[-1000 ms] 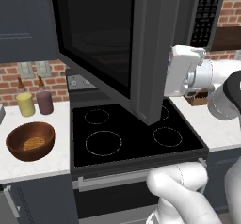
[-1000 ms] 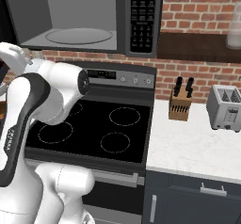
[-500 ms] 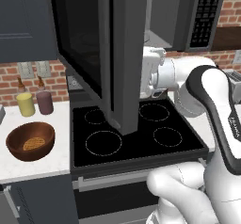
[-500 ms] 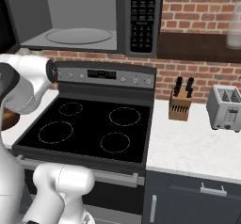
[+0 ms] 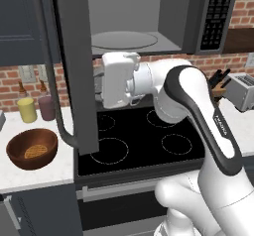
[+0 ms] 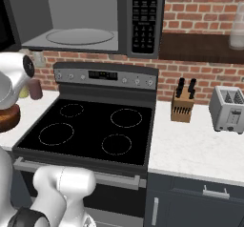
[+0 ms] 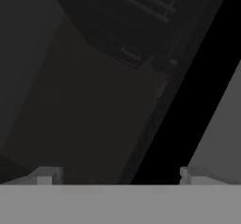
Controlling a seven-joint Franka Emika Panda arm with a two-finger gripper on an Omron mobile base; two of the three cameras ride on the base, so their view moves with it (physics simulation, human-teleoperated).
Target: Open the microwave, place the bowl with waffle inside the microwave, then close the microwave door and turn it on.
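The microwave (image 5: 144,12) hangs open over the stove, its grey cavity and glass turntable (image 6: 81,36) bare. The microwave door (image 5: 74,66) stands swung out to the left, edge-on, with its bar handle (image 5: 53,101) on the far side. My gripper (image 7: 115,176) is open with nothing between the fingertips, facing the door's dark inner face close up. Its white hand (image 5: 119,79) sits just right of the door, below the cavity. The brown bowl (image 5: 32,148) rests on the left counter, low and to the left of the door, with the waffle (image 5: 35,151) lying in it.
A black stove (image 6: 95,130) lies under the microwave. A yellow cup (image 5: 27,110) and a mauve cup (image 5: 47,107) stand behind the bowl. On the right counter are a knife block (image 6: 183,107) and a toaster (image 6: 228,109).
The door has swung much further open to the left. My hand has swept left across the stove with it, from the right side to just beside the door.
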